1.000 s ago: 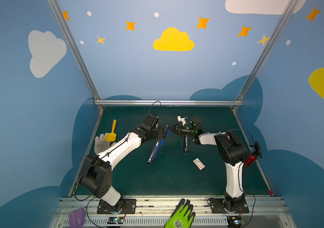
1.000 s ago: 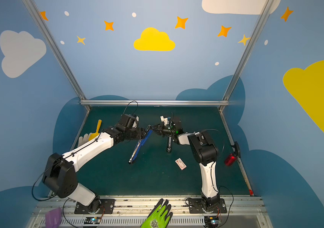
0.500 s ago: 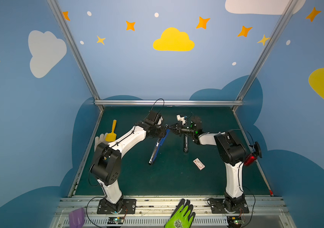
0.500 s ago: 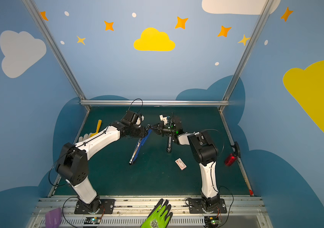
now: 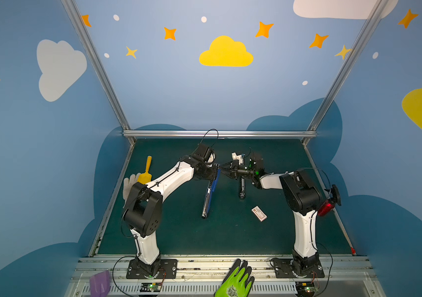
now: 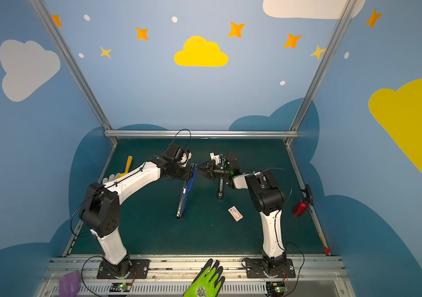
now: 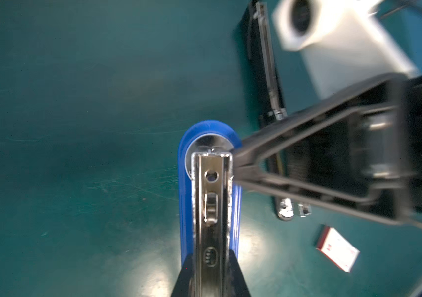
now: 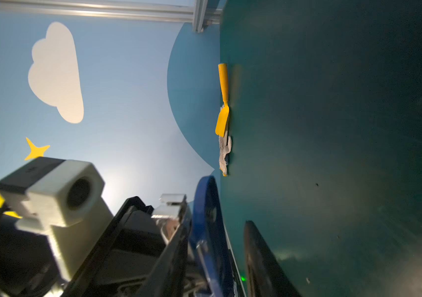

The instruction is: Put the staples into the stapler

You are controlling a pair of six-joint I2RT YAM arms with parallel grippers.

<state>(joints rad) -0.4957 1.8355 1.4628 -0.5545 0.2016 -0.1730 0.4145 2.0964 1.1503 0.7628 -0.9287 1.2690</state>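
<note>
A blue stapler (image 5: pixel 211 191) (image 6: pixel 188 187) with a silver staple rail (image 7: pixel 211 205) stands tilted, its low end on the green mat. My left gripper (image 5: pixel 215 172) (image 7: pixel 211 282) is shut on its raised end, black fingers (image 7: pixel 238 277) pressing either side of the rail. From the other side my right gripper (image 5: pixel 222 168) (image 7: pixel 233 165) (image 8: pixel 220 218) reaches the same end. It is open: one finger lies by the blue body (image 8: pixel 208 218), the other finger (image 8: pixel 258 257) stands clear with mat showing between. The staples are out of view.
A black stapler (image 5: pixel 242 183) (image 7: pixel 266 64) lies flat under my right arm. A small white box with a red mark (image 5: pixel 259 213) (image 7: pixel 338 248) sits nearer the front. A yellow scoop (image 5: pixel 146 171) and a white glove (image 5: pixel 129 183) lie at the left edge.
My left gripper has kept hold of the stapler's raised end while its arm swung more upright. My right gripper, shut a moment ago, has opened.
</note>
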